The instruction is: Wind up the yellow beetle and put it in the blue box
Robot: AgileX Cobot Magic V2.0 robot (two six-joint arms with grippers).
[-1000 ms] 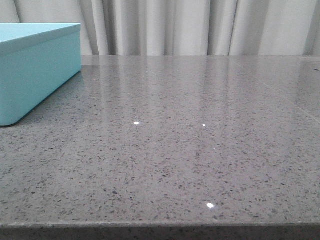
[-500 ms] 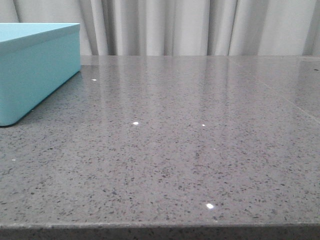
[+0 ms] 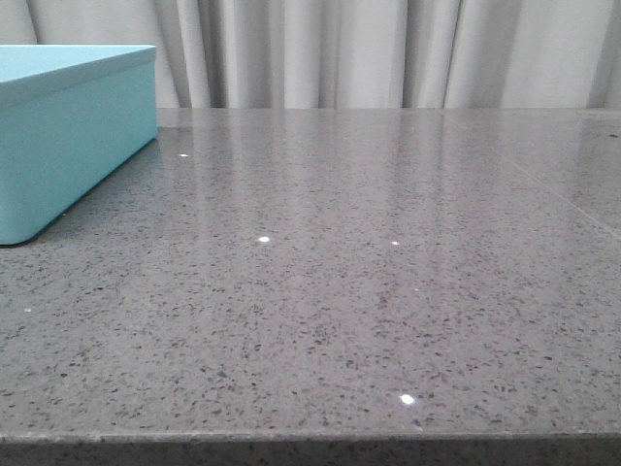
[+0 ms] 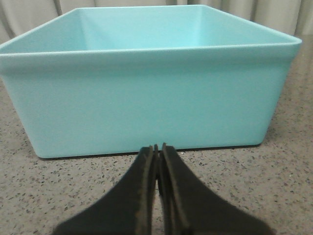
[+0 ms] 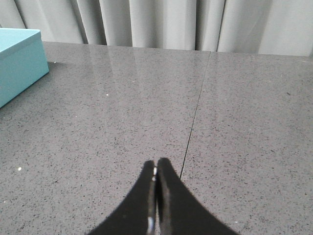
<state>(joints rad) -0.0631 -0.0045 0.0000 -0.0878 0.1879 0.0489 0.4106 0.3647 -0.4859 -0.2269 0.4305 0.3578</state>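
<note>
The blue box [image 3: 68,136] stands at the far left of the grey speckled table; it is open-topped and turquoise. It fills the left wrist view [image 4: 146,93], and the part of its inside that shows is empty. My left gripper [image 4: 157,147] is shut and empty, just in front of the box's near wall. My right gripper [image 5: 155,162] is shut and empty above bare tabletop, with the box's corner [image 5: 19,58] far off to one side. The yellow beetle is out of view in every frame. Neither gripper shows in the front view.
The grey speckled tabletop [image 3: 369,272] runs to its front edge along the bottom of the front view. A thin seam [image 5: 195,112] crosses the slab in the right wrist view. Pale curtains [image 3: 388,49] hang behind the table.
</note>
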